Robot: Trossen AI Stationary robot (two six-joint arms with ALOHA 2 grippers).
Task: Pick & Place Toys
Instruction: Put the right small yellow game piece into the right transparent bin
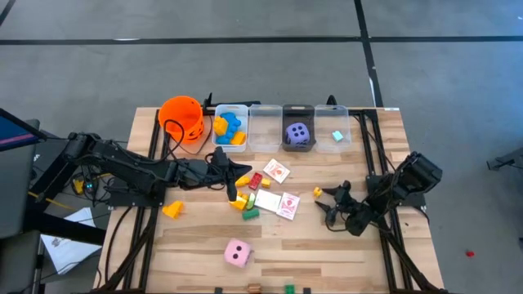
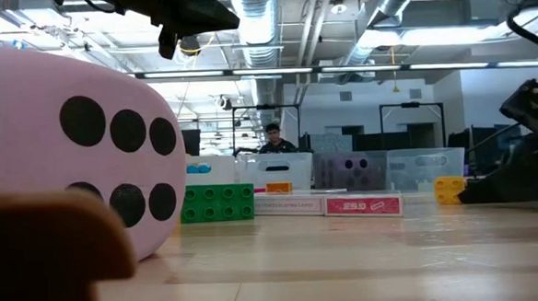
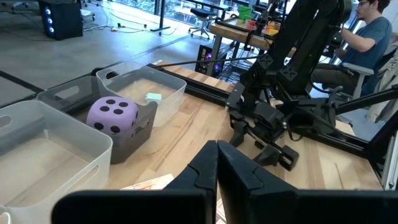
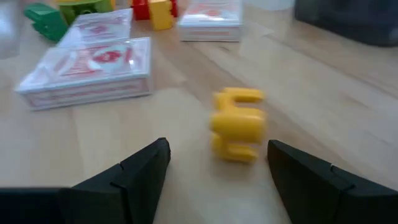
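Here, the right end effector, fingers apart, faced a yellow block on the surface and would best straddle it squarely; the left end effector was closed.

Grey concrete floor surrounds the wooden table; ceiling ducts and strip lights hang overhead.

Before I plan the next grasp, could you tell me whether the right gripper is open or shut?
Open: the right gripper has its two dark fingers spread apart, with the small yellow block lying on the table just ahead, untouched.
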